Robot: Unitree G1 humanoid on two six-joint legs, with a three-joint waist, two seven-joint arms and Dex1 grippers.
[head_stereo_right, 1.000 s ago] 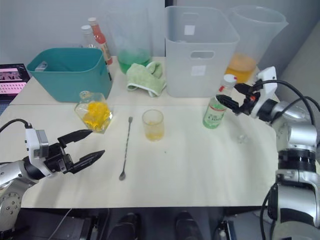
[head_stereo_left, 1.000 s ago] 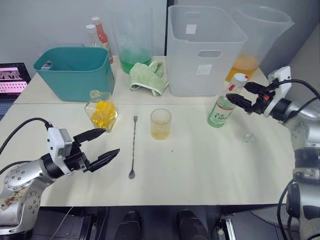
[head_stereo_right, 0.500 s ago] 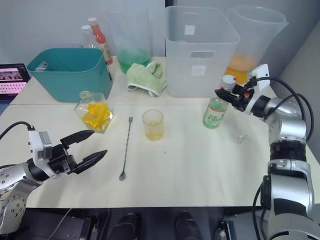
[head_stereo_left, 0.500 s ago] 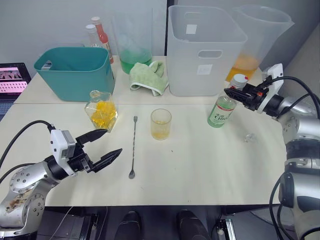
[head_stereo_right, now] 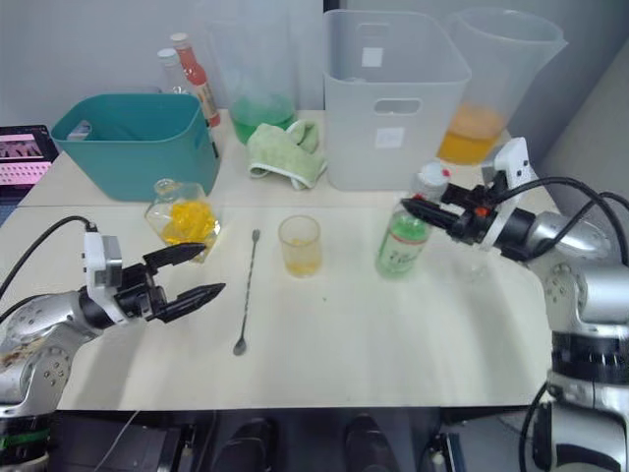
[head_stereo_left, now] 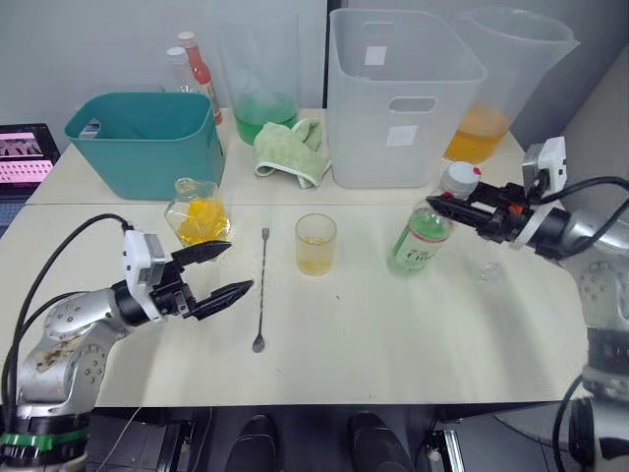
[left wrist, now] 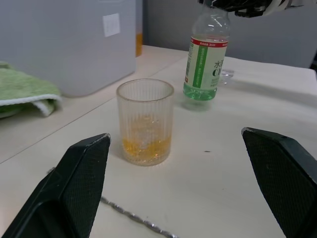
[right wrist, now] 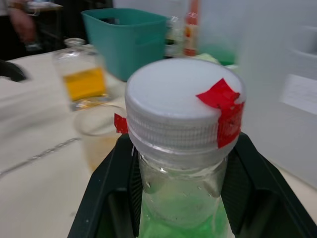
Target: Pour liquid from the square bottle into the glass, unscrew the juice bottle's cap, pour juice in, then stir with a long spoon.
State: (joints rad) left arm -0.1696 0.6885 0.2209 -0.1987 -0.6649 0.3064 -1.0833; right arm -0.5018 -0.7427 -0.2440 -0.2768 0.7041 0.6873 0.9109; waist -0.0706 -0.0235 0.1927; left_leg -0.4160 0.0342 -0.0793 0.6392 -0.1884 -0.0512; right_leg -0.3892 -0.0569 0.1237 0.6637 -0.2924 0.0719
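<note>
Juice bottle (head_stereo_left: 421, 237): clear greenish plastic, glossy, printed label. Cap (right wrist: 184, 99): white plastic, ribbed rim, red tape patch. Glass (left wrist: 145, 121): clear, finely ribbed wall. Square bottle (head_stereo_left: 199, 214): faceted clear glass, shiny. Spoon (head_stereo_left: 262, 288): thin metal, twisted stem. Table (head_stereo_left: 393, 324): smooth matt cream top. Cloth (head_stereo_left: 292, 149): green terry, rough. Tub (head_stereo_left: 147, 141): teal plastic, matt. Bin (head_stereo_left: 401, 96): translucent white plastic. Gripper fingers (left wrist: 79, 187): matt black plastic.

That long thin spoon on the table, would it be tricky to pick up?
Probably. The long spoon lies flat on the table, so tool fingers get little to pinch. Its slim metal stem looks stiff and light, and may roll or skid if nudged.
</note>
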